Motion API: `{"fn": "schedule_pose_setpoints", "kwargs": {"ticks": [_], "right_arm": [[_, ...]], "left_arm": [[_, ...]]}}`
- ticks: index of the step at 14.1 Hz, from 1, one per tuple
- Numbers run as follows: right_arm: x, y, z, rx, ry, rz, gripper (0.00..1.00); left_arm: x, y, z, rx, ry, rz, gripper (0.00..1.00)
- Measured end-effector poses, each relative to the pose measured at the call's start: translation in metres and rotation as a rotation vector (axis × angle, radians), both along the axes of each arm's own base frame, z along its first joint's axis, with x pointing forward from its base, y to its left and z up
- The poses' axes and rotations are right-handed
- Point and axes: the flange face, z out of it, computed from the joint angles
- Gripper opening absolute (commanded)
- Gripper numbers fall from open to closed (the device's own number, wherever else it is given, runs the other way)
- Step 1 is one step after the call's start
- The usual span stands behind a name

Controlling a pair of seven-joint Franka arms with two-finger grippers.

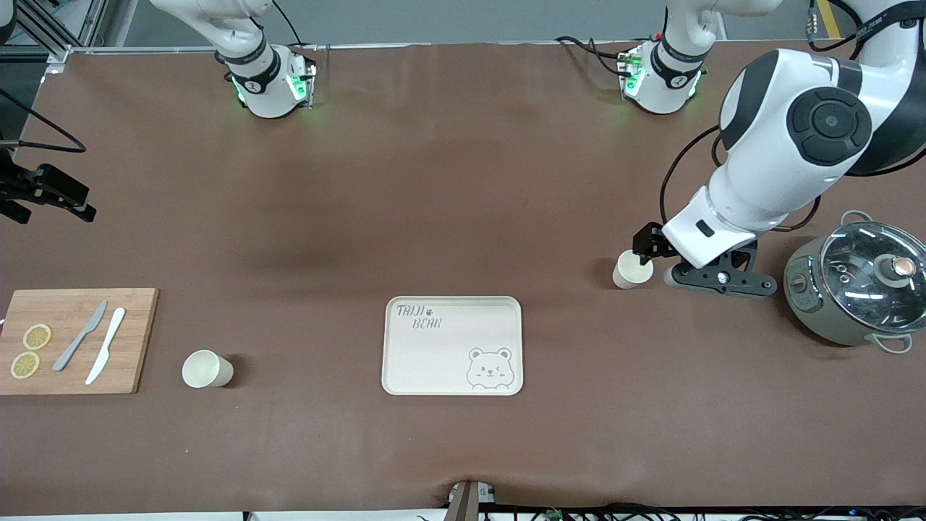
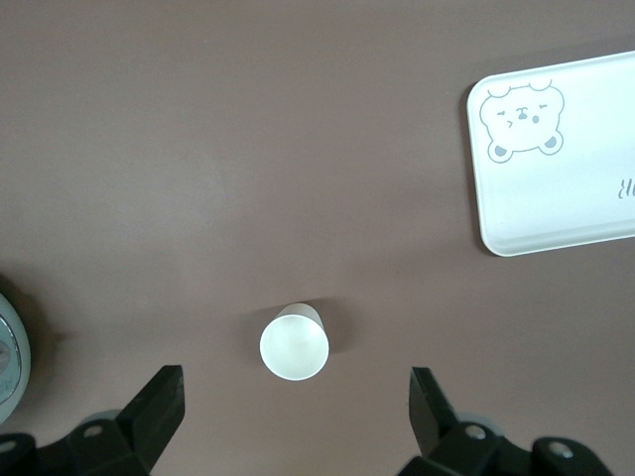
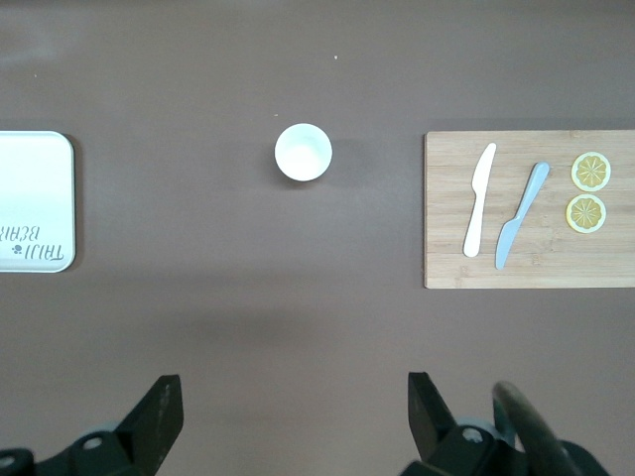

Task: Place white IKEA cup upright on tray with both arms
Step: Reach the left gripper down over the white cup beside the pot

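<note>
Left wrist view, white cup [image 2: 295, 346] upright between spread fingers [image 2: 159, 402].

A: What lies at the right arm's end of the table?

B: A wooden board [image 1: 76, 340] carrying two lemon slices [image 1: 30, 350], a grey knife [image 1: 80, 336] and a white knife [image 1: 105, 346], side by side.

A: And at the left arm's end?

B: A grey-green pot [image 1: 857, 288] under a glass lid [image 1: 875, 273] with a copper-coloured knob [image 1: 901, 267].
</note>
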Motion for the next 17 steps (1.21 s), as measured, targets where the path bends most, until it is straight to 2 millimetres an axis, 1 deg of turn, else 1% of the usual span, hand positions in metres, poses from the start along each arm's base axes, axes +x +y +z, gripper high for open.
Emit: {"fn": "schedule_pose_setpoints", "kwargs": {"ticks": [6, 8, 9, 11, 13, 15, 17], "right_arm": [[0.0, 0.0, 0.0, 0.0, 0.0, 0.0, 1.0], [0.0, 0.0, 0.0, 0.0, 0.0, 0.0, 1.0], [0.0, 0.0, 0.0, 0.0, 0.0, 0.0, 1.0], [0.0, 0.0, 0.0, 0.0, 0.0, 0.0, 1.0], [0.0, -0.001, 0.001, -0.001, -0.006, 0.002, 1.0], [0.001, 0.0, 0.006, -0.002, -0.02, 0.004, 1.0], [0.002, 0.0, 0.007, -0.002, -0.027, 0.005, 1.0]], "left_arm": [[0.002, 0.002, 0.009, -0.031, -0.014, 0.013, 1.0], [0.002, 0.003, 0.006, -0.038, -0.006, 0.011, 1.0], [0.002, 0.002, 0.001, -0.035, 0.004, 0.004, 1.0], [0.0, 0.002, -0.023, -0.021, 0.047, -0.011, 1.0], [-0.002, 0.003, -0.06, -0.011, 0.082, -0.048, 1.0], [-0.003, 0.009, -0.108, -0.014, 0.072, -0.067, 1.0], [-0.01, 0.023, -0.158, -0.021, 0.046, -0.075, 1.0]]}}
